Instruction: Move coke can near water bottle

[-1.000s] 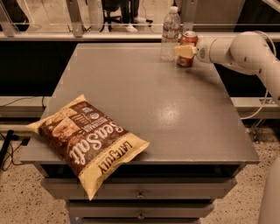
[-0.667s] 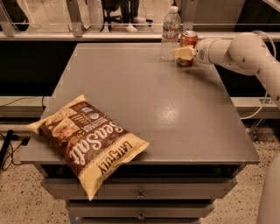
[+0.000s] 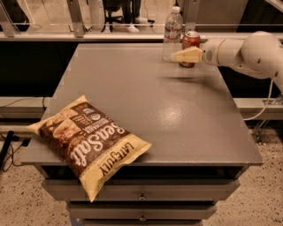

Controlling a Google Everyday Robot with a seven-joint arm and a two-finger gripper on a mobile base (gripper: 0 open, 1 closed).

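Coke can (image 3: 191,40) stays beside water bottle (image 3: 172,31); claw (image 3: 178,56) before it has shifted slightly and opened wider.

Smooth table (image 3: 177,123), glossy chip bag (image 3: 90,143), metal coke can (image 3: 191,40), clear plastic water bottle (image 3: 173,33), matt gripper (image 3: 177,56) before the can.

An office-like lab space — a grey counter (image 3: 146,97) over drawers (image 3: 141,194), speckled floor (image 3: 265,194), cables (image 3: 6,148) by its left edge, a chair (image 3: 112,11) beyond the far edge. The gripper (image 3: 179,56) hovers near the far right corner.

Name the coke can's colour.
Coke can: red, silver top, in camera view; gripper overlaps its lower half.
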